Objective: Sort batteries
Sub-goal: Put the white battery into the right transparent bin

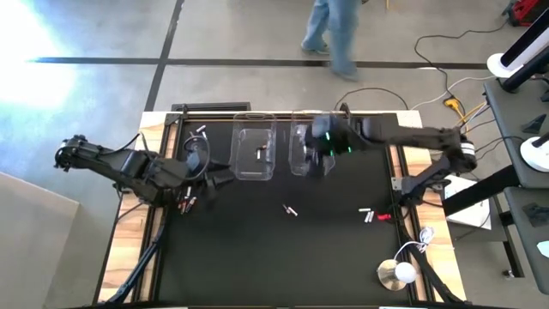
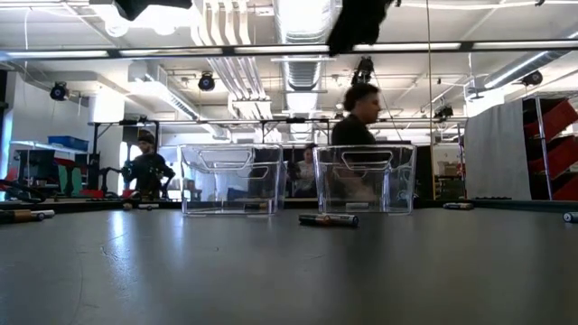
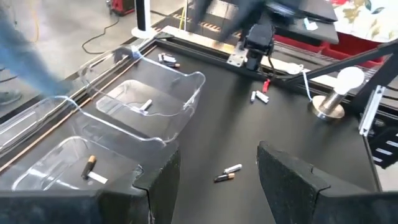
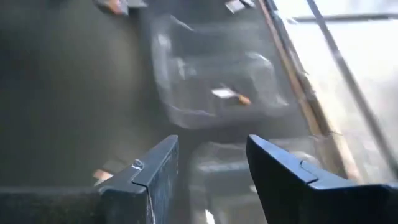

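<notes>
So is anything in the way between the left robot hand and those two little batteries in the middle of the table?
Nothing visible. The left gripper has open fingers, and only bare black table lies between it and the two batteries. The clear bins sit off to one side.

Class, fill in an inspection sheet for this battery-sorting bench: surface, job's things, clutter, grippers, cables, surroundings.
Surface: black mat on a wooden table.
Job's things: two clear bins at the far edge, side by side; left bin holds batteries; loose batteries at mid-mat, right and left.
Clutter: a lamp-like white bulb on a round base, near right corner.
Grippers: left gripper open, beside the left bin; right gripper open, above the right bin.
Cables: several on the floor.
Surroundings: a person walking past the table.
</notes>
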Available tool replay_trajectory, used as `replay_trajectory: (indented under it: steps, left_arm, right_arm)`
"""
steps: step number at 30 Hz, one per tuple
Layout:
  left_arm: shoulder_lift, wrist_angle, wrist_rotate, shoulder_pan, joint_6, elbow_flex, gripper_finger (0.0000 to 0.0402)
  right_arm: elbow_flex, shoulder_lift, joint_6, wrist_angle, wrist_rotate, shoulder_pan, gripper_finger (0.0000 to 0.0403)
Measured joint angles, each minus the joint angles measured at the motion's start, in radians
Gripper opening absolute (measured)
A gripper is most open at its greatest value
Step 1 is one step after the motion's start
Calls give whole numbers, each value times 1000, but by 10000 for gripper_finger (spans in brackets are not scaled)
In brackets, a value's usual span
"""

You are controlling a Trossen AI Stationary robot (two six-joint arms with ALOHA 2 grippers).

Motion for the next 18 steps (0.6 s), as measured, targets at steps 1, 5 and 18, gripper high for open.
replay_trajectory:
  steps: [1, 5, 18]
  left_arm:
    - [0, 1, -1, -5, 2, 0, 190]
    - [0, 3, -2, -25, 2, -10, 190]
    - [1, -5, -2, -52, 7, -23, 190]
  right_arm:
    - [-18, -2, 53, 20, 22, 54, 183]
    - [-119, 20, 262, 76, 160, 244, 195]
    - [-545, 176, 512, 629, 308, 373, 183]
